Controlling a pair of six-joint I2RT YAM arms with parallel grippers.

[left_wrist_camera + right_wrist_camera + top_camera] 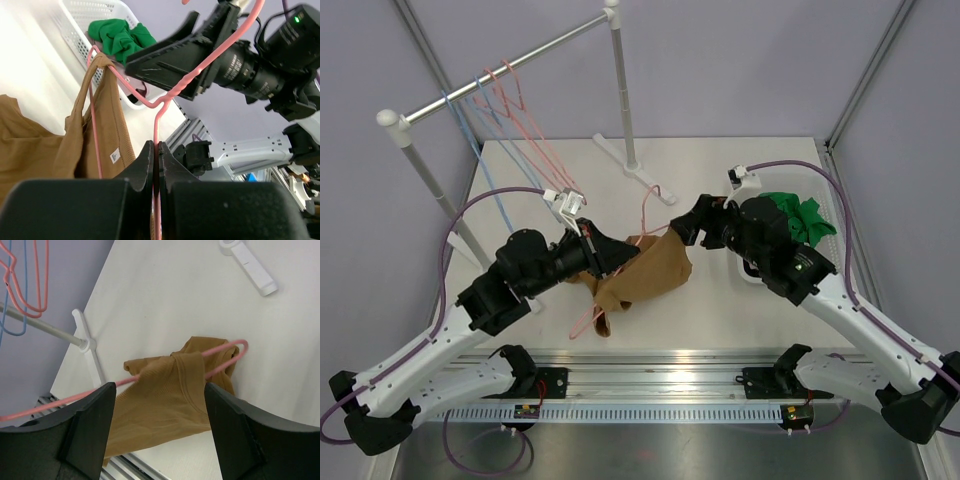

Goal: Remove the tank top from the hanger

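A brown ribbed tank top hangs on a pink wire hanger held above the table centre. My left gripper is shut on the hanger's wire, which runs between its jaws in the left wrist view. One strap is looped over the hanger's shoulder. My right gripper is open, just right of the top, its fingers spread wide above the fabric and the hanger's end, touching neither.
A white basket at the right holds a green garment. A clothes rail at the back left carries several pink and blue hangers; its white feet rest on the table.
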